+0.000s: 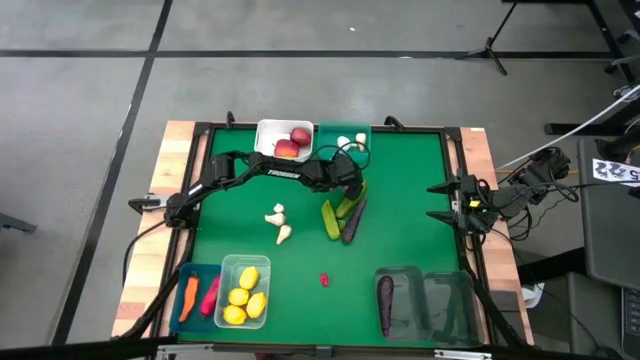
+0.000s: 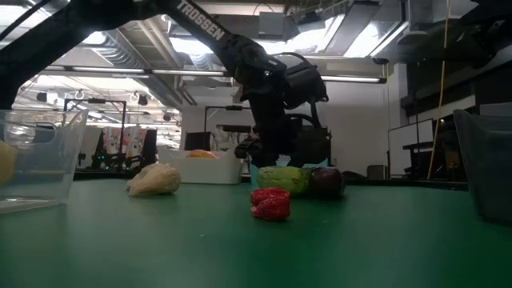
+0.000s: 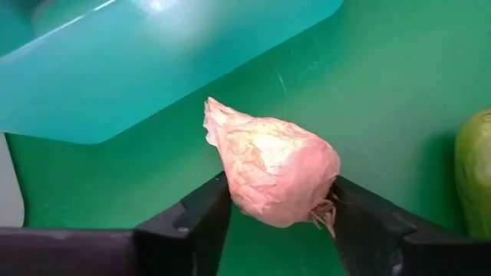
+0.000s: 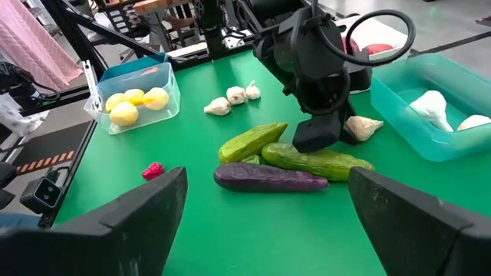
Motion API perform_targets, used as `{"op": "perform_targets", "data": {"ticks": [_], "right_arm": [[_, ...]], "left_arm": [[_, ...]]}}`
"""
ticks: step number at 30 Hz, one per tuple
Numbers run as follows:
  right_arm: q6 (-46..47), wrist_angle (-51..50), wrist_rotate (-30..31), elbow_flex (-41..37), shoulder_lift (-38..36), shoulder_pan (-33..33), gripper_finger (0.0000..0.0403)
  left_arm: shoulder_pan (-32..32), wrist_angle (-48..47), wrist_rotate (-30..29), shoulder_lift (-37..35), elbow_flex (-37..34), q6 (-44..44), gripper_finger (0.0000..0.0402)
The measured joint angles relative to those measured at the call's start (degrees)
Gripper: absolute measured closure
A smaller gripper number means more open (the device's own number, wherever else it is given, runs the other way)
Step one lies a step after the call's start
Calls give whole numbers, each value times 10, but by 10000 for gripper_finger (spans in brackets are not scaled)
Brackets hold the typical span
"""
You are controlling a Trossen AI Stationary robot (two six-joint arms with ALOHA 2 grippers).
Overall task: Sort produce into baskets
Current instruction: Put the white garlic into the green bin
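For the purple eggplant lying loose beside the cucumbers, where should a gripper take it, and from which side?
Probably from above, across the middle of the eggplant, fingers straddling its narrow width: it lies flat and long, its far side crowded by a cucumber, the near side bare.

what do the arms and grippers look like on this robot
Both arms are dark, nearly black, with jointed segments. The left arm carries white TROSSEN lettering and a looping black cable near the wrist. Each gripper, left gripper and right gripper, has two flat black fingers.
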Motion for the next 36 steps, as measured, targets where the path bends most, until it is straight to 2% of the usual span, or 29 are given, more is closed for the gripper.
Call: {"op": "perform_targets", "data": {"ticks": [8,12,18,22,26,31,36], "right_arm": [[0,0,0,0,0,0,42],[0,0,0,0,0,0,42],[0,0,0,0,0,0,42],[0,0,0,0,0,0,42],[0,-1,0,0,0,0,42],[0,0,0,0,0,0,42],[0,0,0,0,0,0,42]], "left_arm": [[-16,-1,23,-1,0,12,269],[-30,-6,54,-11,0,12,275],[-34,-15,47,-59,0,24,273],[-18,4,22,-86,0,62,273],[7,51,20,-101,1,102,273],[49,58,21,-99,10,135,273],[90,56,76,-97,10,142,272]]}}
